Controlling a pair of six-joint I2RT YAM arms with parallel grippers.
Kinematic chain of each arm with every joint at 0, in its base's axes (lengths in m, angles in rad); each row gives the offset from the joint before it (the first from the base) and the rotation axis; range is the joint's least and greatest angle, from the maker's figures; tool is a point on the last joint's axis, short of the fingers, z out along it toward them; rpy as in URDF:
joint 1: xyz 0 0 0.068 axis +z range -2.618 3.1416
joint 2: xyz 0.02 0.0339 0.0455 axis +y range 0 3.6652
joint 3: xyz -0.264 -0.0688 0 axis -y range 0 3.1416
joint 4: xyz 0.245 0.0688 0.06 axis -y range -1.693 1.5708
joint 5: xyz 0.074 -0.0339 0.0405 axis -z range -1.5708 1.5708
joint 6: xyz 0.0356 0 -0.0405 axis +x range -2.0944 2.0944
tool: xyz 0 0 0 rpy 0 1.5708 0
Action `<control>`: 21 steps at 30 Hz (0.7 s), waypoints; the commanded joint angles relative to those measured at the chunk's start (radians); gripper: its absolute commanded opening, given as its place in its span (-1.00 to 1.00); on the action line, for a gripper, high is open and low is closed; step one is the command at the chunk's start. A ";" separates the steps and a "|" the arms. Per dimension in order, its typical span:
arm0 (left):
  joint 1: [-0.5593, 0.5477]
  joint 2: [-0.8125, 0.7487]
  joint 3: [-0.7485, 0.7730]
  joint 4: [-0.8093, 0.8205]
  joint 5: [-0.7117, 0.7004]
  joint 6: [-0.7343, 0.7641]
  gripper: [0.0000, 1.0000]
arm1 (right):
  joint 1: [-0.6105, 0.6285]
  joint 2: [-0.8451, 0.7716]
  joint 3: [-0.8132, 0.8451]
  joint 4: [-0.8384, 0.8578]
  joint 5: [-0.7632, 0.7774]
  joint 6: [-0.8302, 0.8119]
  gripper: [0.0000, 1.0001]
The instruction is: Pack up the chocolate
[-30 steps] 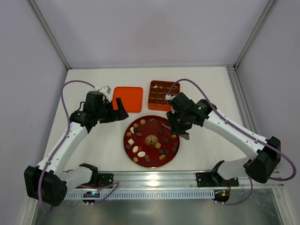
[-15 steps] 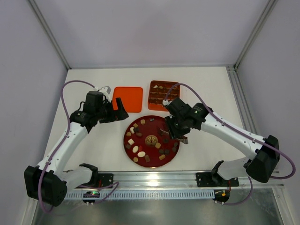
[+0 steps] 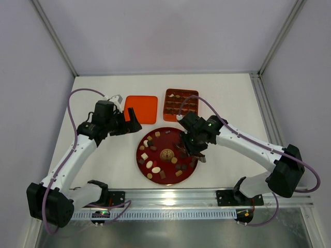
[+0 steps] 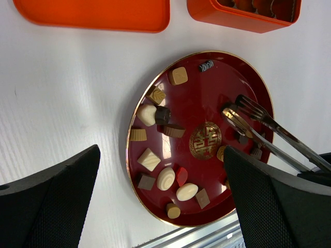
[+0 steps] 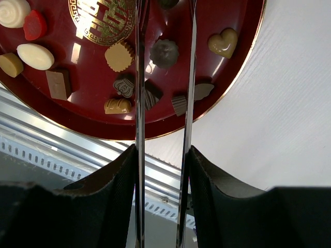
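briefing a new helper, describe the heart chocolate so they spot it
Find the dark red plate with the gold emblem. Near its rim, across the tongs from the emblem, sits the heart chocolate. It is tan, the only heart in view; its neighbour is dark and round.

Gold double-happiness emblem at centre of dark red plate; nothing else legible

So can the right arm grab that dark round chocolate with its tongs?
Probably yes. The right gripper holds the tongs over the plate. The dark round chocolate shows between their two open blades, and nothing covers it.
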 commanded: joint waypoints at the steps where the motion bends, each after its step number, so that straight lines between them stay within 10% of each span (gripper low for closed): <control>1: -0.005 -0.001 0.028 0.007 0.017 0.016 0.99 | 0.007 0.004 0.000 0.031 0.005 0.006 -0.10; 21: -0.005 -0.009 0.030 0.007 0.014 0.016 1.00 | 0.005 0.009 0.104 -0.034 0.045 -0.006 -0.28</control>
